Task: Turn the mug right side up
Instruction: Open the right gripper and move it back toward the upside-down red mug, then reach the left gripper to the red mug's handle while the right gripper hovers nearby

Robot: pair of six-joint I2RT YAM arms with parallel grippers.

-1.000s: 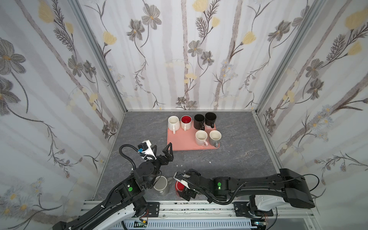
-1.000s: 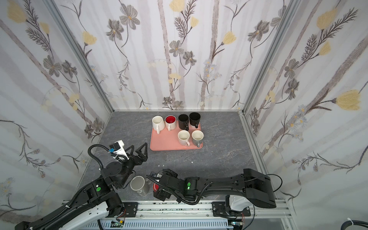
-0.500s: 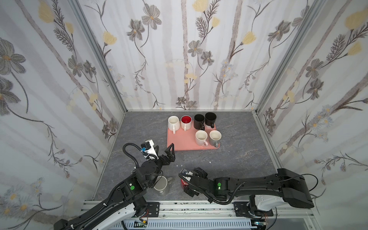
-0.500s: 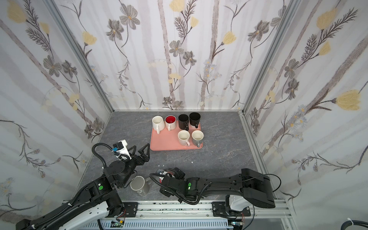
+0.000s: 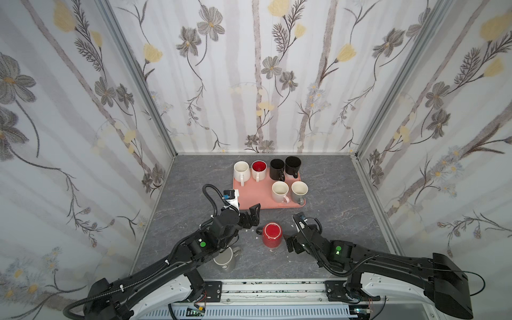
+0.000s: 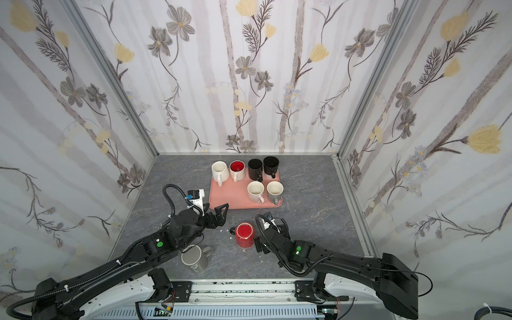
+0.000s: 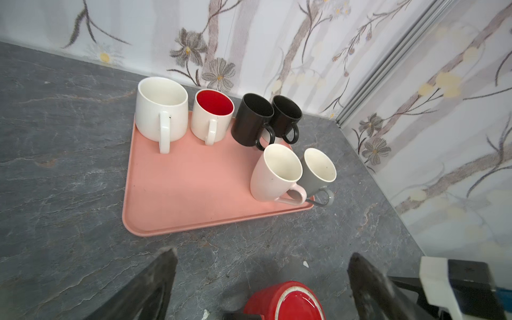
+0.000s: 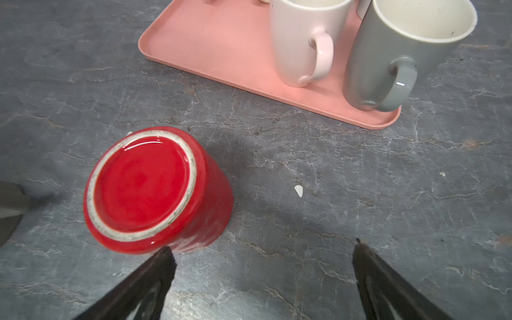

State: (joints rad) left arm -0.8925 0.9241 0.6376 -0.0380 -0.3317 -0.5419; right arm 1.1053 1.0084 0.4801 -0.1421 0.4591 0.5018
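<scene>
Grey mug (image 5: 225, 260), lower left of centre in both top views, sits half hidden under the left arm (image 5: 194, 246); left gripper (image 5: 250, 219) hangs open; red mug (image 5: 272, 235), lower centre, stands upside down, cut off in the left wrist view; its handle escapes the right wrist view; right gripper (image 5: 290, 244), jaws spread, lies just beside it; whether a fingertip (image 8: 163, 259) touches is unclear.

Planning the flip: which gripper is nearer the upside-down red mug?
Right. The right gripper is beside the red mug, one finger almost touching; the left gripper hovers farther, on its tray side.
</scene>
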